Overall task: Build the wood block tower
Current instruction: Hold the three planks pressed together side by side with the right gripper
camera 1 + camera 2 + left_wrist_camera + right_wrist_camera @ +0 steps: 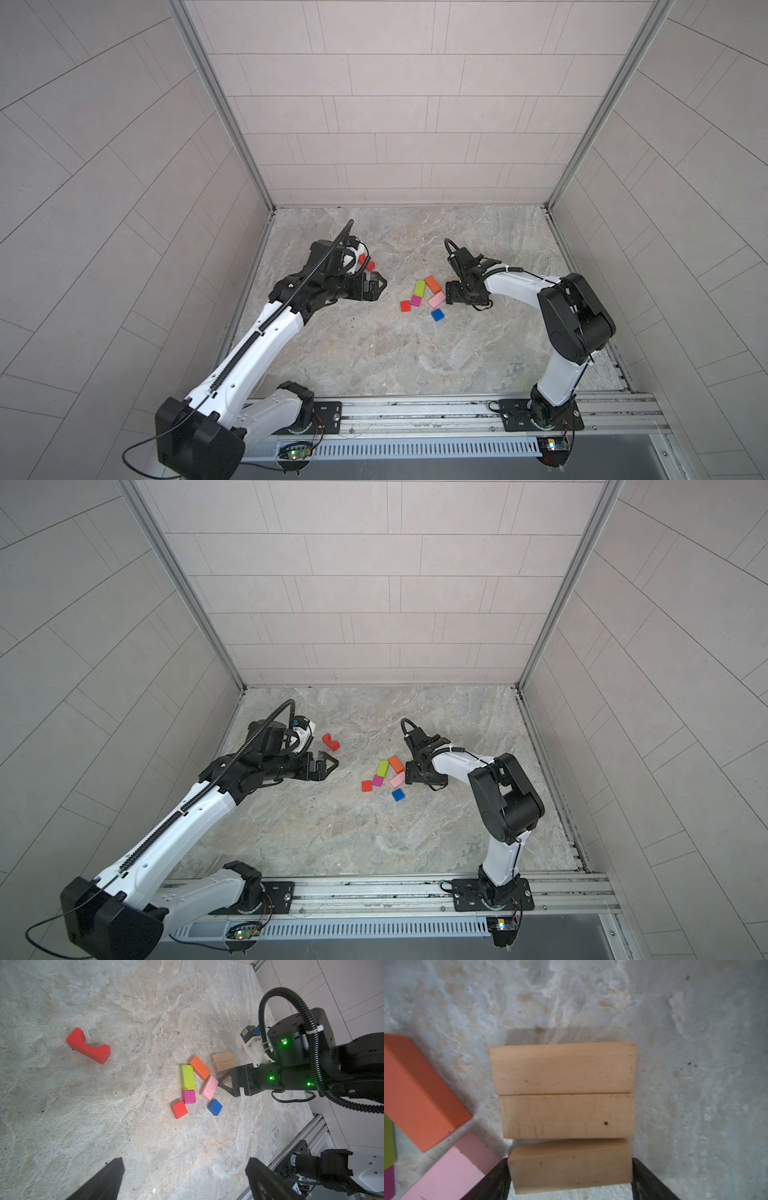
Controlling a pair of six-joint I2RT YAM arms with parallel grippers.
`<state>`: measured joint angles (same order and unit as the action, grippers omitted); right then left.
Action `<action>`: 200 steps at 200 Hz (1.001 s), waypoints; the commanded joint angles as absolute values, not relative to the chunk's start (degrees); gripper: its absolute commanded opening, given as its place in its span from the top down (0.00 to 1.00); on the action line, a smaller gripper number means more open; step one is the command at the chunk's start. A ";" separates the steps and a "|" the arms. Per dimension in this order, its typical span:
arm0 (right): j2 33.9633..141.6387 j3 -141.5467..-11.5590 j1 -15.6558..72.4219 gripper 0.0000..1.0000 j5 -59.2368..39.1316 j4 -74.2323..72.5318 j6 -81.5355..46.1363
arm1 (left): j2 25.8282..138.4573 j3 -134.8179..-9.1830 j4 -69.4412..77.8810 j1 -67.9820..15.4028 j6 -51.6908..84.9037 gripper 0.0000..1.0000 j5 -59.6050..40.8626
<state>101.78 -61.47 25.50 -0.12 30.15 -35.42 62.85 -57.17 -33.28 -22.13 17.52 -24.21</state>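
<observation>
Three plain tan bars lie side by side on the marble floor in the right wrist view: two (562,1068) (566,1115) touch along their long sides. The third tan bar (571,1167) lies against them, with my right gripper (570,1176) shut on its two ends. Beside them are loose orange (432,283), lime (420,287) and pink (436,299) oblongs, and magenta (416,301), red (405,306) and blue (437,315) cubes. The red notched piece (331,742) lies apart on the left. My left gripper (185,1163) is open and empty above bare floor.
The tiled back wall and side walls with metal corner posts (266,195) enclose the marble floor (374,353). An aluminium rail (415,409) with both arm bases runs along the front. The right arm's cable loop (270,1012) stands over the blocks.
</observation>
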 commanded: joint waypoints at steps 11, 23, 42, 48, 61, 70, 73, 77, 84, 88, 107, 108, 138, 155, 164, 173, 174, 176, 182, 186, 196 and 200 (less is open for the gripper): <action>99.99 -61.55 25.84 0.06 0.35 34.45 -32.35 | 61.61 -56.64 -32.96 -21.78 16.72 0.02 -24.19; 99.43 -60.93 25.84 0.05 0.34 34.26 -30.86 | 61.62 -56.61 -32.91 -21.76 16.70 0.02 -24.17; 99.39 -61.04 25.76 0.05 0.70 34.71 -28.10 | 61.68 -56.64 -32.95 -21.71 16.75 0.02 -24.19; 99.52 -61.24 25.75 0.05 0.85 35.01 -27.34 | 61.65 -56.68 -32.89 -21.73 16.70 0.02 -24.18; 99.91 -61.43 25.51 0.06 0.82 35.12 -25.91 | 61.67 -56.55 -32.97 -21.72 16.68 0.02 -24.19; 100.25 -61.55 25.06 0.07 0.69 35.32 -25.74 | 61.60 -56.59 -32.96 -21.72 16.71 0.02 -24.17; 100.39 -61.54 25.01 0.07 0.51 35.21 -25.59 | 61.61 -56.58 -32.96 -21.71 16.71 0.02 -24.17; 100.50 -61.52 24.78 0.08 0.32 35.04 -25.43 | 61.56 -56.57 -32.96 -21.71 16.66 0.02 -24.17; 100.75 -61.44 24.69 0.09 0.01 34.82 -25.13 | 61.54 -56.64 -32.94 -21.67 16.73 0.02 -24.09; 100.93 -61.52 24.70 0.09 -0.15 34.71 -24.99 | 61.61 -56.67 -32.96 -21.71 16.74 0.02 -24.08; 101.55 -61.81 24.63 0.11 -1.05 34.12 -24.79 | 61.59 -56.58 -33.01 -21.79 16.75 0.02 -23.99; 101.58 -61.80 24.62 0.11 -1.09 34.06 -24.83 | 61.60 -56.55 -32.98 -21.75 16.73 0.02 -23.99; 102.05 -62.42 24.65 0.13 -1.55 33.33 -26.49 | 61.61 -56.52 -32.96 -21.71 16.73 0.02 -23.95; 102.55 -62.97 24.70 0.15 -1.32 33.31 -27.67 | 61.56 -56.57 -32.96 -21.73 16.71 0.02 -23.99; 102.88 -63.21 24.69 0.16 -1.24 33.35 -28.03 | 61.60 -56.53 -33.03 -21.71 16.67 0.02 -24.04; 103.22 -63.35 24.69 0.17 -1.12 33.48 -28.46 | 61.61 -56.57 -33.04 -21.71 16.64 0.01 -24.02; 103.25 -63.40 24.70 0.18 -1.04 33.48 -28.51 | 61.61 -56.54 -33.04 -21.71 16.58 0.02 -24.01; 103.26 -63.39 24.70 0.18 -1.00 33.48 -28.54 | 61.59 -56.59 -33.05 -21.75 16.60 0.02 -24.00; 103.54 -63.39 24.68 0.18 -0.80 33.49 -28.89 | 61.61 -56.60 -33.02 -21.68 16.66 0.02 -24.00; 103.66 -63.39 24.70 0.19 -0.79 33.40 -29.06 | 61.59 -56.59 -33.00 -21.71 16.61 0.01 -23.99; 103.87 -63.47 24.69 0.20 -0.73 33.23 -29.56 | 61.61 -56.53 -33.01 -21.74 16.61 0.01 -23.99; 103.96 -63.46 24.70 0.21 -0.50 33.22 -29.85 | 61.58 -56.55 -33.04 -21.71 16.66 0.02 -24.04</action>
